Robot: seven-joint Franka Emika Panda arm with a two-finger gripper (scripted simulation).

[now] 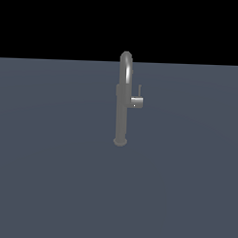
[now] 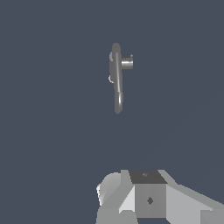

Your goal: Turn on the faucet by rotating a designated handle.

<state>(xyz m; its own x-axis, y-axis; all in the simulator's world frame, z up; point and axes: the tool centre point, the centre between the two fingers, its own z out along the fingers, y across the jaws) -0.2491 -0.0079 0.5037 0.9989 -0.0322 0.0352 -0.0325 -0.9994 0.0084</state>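
The faucet point(image 1: 122, 111) is a tall slim grey column on a round base, with an arched spout at its top, standing in the middle of the exterior view. The handle point(image 1: 136, 101) is a small stub cylinder on the column's side toward the exterior view's right, with its thin lever rod pointing up. The wrist view shows the faucet point(image 2: 116, 74) from above with the handle point(image 2: 127, 64) sticking out sideways. Only part of my gripper point(image 2: 148, 197) shows, as grey and white body parts well apart from the faucet. Its fingertips are hidden. The arm does not show in the exterior view.
The faucet stands on a flat blue-grey surface point(image 1: 51, 177) that fills the lower part of the exterior view. The background above the surface is black.
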